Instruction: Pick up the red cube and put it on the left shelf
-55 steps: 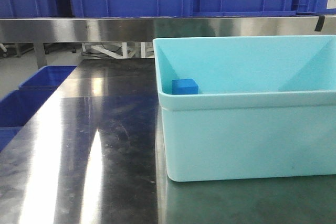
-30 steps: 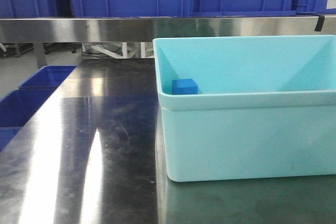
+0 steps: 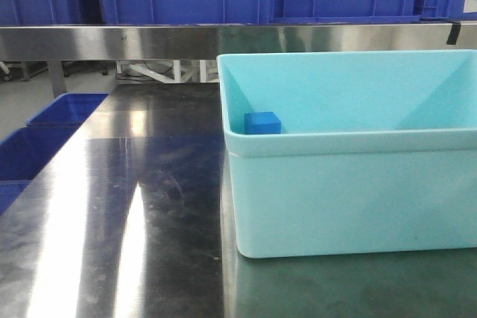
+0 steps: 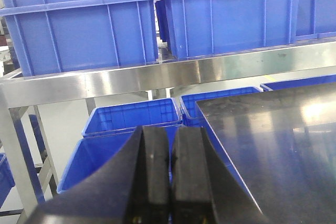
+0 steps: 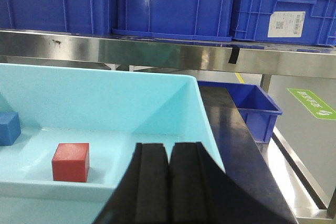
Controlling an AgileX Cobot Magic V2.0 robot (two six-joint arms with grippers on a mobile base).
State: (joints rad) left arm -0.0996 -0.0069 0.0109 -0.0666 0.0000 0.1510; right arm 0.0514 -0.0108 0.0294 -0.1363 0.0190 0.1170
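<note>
Small plain red cube [image 5: 71, 161]: on the floor of the pale turquoise plastic tub [image 5: 105, 95], right of the small blue cube [image 5: 8, 128] and apart from it; the stainless-steel left shelf [image 4: 157, 80] with large blue plastic crates [image 4: 79, 24] runs behind the tub. Left gripper [image 4: 170, 140] and right gripper [image 5: 168, 153]: black pads pressed together, nothing between them. White barcode label [image 5: 286, 23] on a crate behind the tub and green floor sign [image 5: 311, 103] to its right, writing unreadable; front view unchanged from half a second ago.
</note>
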